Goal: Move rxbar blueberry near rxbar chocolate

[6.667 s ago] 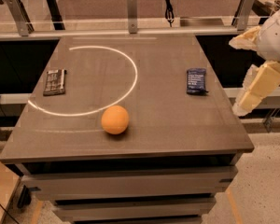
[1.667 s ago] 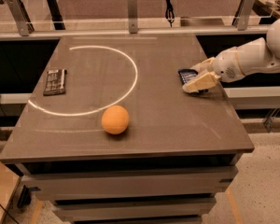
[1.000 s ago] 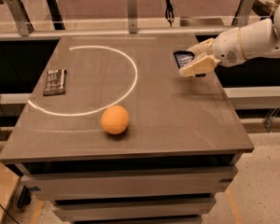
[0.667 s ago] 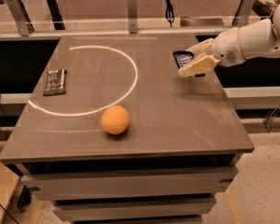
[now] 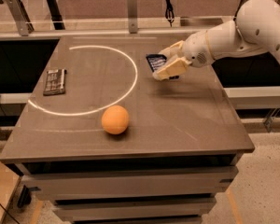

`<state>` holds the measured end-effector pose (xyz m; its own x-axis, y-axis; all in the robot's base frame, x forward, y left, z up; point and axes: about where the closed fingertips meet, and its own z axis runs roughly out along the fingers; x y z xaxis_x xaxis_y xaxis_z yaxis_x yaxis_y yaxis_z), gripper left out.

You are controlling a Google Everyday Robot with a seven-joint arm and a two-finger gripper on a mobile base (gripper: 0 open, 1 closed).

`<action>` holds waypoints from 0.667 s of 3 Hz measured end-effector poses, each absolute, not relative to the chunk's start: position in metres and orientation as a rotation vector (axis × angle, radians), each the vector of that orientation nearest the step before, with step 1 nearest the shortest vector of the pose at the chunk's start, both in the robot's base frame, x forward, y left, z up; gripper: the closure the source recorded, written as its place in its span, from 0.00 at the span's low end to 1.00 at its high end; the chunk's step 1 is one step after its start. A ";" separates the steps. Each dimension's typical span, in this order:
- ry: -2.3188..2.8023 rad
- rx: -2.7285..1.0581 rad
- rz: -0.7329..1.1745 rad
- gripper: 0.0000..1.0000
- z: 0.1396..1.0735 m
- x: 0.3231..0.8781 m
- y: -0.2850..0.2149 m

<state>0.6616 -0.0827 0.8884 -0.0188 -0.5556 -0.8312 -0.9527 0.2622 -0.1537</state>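
Observation:
My gripper (image 5: 167,61) reaches in from the right and is shut on the rxbar blueberry (image 5: 155,61), a small navy-blue bar. It holds the bar lifted above the table (image 5: 186,120), right of the middle, with the bar sticking out to the left of the cream fingers (image 5: 170,68). The rxbar chocolate (image 5: 54,81), a dark brown-black bar, lies flat near the table's left edge, far from the gripper.
An orange ball (image 5: 115,119) sits at the front middle of the table. A white arc (image 5: 126,85) is drawn on the tabletop between the two bars. A rail with metal posts (image 5: 132,6) runs behind the table.
The gripper closed on the blueberry bar at the table's right side, lifted it off the surface and has carried it leftward toward the middle. The chocolate bar and ball have not moved.

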 end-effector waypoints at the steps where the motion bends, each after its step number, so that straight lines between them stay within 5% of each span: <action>1: 1.642 -1.495 0.627 1.00 0.876 0.662 -0.027; 2: 1.600 -1.520 0.648 1.00 0.861 0.665 0.022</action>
<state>0.6649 0.0224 0.8609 0.0615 -0.5560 -0.8289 -0.9762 0.1396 -0.1660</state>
